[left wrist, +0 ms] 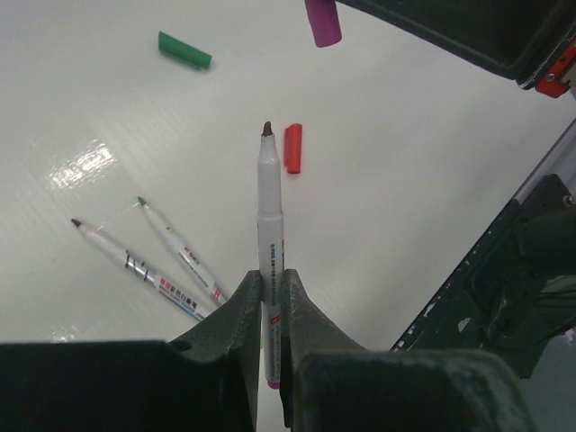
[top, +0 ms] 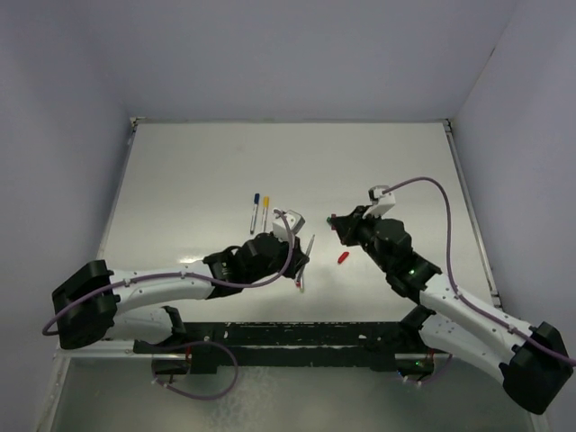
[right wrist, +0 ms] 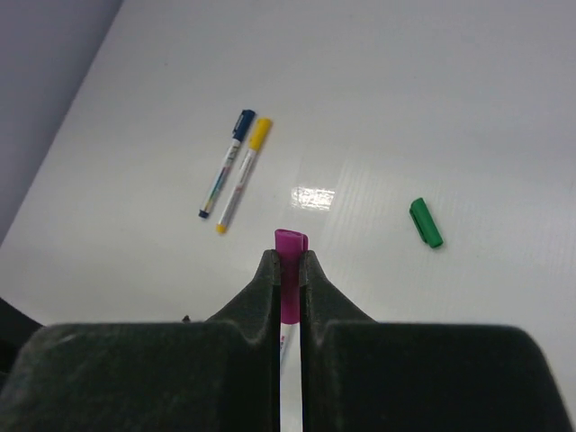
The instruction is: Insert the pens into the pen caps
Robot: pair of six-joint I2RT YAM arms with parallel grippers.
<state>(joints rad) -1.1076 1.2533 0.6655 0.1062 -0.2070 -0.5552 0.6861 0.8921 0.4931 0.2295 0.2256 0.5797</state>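
Note:
My left gripper is shut on a white pen with a dark purple tip, held above the table with its tip forward. My right gripper is shut on the purple cap. That cap also shows in the left wrist view, beyond the pen tip and a little to its right, not touching it. A red cap and a green cap lie on the table. Two uncapped pens, one green-tipped and one red-tipped, lie to the left of the held pen. From above, the grippers face each other.
Two capped pens, one with a blue cap and one with a yellow cap, lie side by side farther back on the left. The red cap lies between the two grippers. The black arm mounts line the table's near edge.

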